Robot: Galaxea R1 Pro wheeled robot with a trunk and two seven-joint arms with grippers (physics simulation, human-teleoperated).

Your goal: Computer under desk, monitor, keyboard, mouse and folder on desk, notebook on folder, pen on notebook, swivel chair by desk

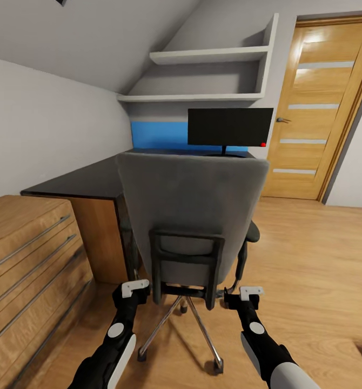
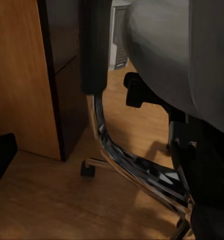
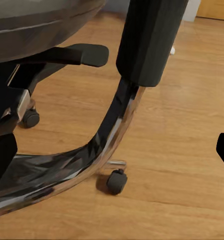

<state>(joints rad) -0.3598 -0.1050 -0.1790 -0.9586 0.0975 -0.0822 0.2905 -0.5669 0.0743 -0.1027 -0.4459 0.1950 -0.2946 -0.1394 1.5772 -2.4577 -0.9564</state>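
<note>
Both arms reach low toward the back of the swivel chair [image 1: 194,216], which faces the table [image 1: 89,181].

Left claw [image 1: 133,288] and right claw [image 1: 246,294] sit near either side of the chair's back frame; I cannot tell how wide either is. Wood floor [image 1: 310,259] spreads to the right, a wooden drawer chest [image 1: 29,259] stands near left. On the far table the monitor [image 1: 229,127] stands before the blue panel, under white shelves [image 1: 202,75], with a wooden door [image 1: 324,108] at far right.

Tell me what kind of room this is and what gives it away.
Most likely a home study corner under a sloped ceiling: a black-topped desk with a monitor on it, a grey swivel chair facing it, wall shelves above, and a wooden door.
</note>
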